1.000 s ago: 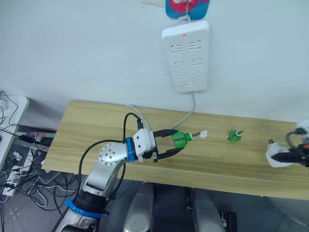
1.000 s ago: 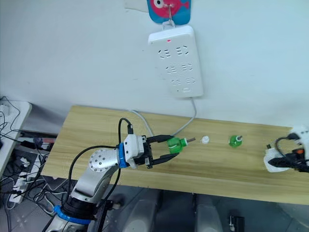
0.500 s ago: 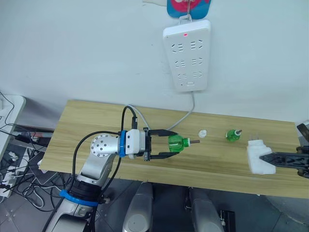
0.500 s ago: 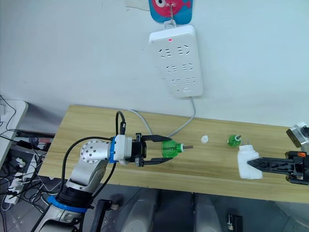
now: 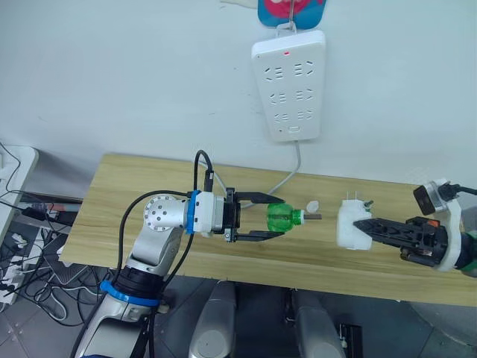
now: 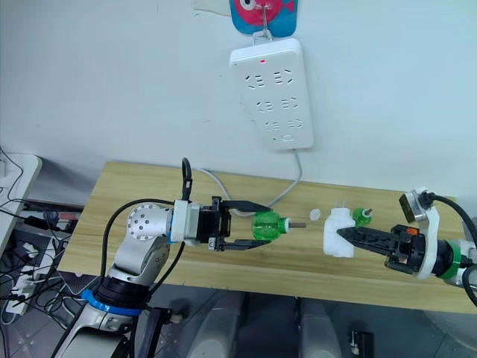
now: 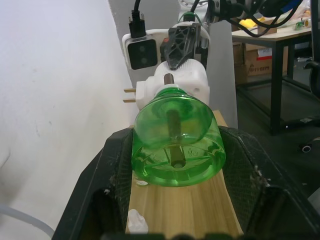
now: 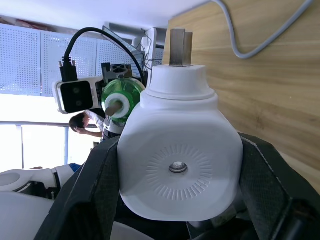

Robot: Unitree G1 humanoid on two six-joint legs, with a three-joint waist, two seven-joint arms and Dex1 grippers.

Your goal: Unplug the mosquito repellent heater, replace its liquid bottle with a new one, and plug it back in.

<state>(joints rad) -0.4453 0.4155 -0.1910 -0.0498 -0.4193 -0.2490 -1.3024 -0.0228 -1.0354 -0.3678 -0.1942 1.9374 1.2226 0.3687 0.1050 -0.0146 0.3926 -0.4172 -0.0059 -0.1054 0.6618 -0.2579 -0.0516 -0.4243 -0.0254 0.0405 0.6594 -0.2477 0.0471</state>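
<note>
Heater (image 5: 351,224), a light, smooth, rigid white shell, sits clamped in your right gripper (image 5: 367,227) above the table (image 5: 134,186). At its 9 o'clock your left gripper (image 5: 274,218) grips the green bottle (image 5: 281,218); squeeze both gently, they look slippery.

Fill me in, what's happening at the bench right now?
The left pincer holds a clear green plastic liquid bottle on its side, wick toward the right. The right pincer grips the small rounded white plastic heater, unplugged, facing that bottle across a gap. A second green bottle and small white cap lie on the wooden table.
</note>
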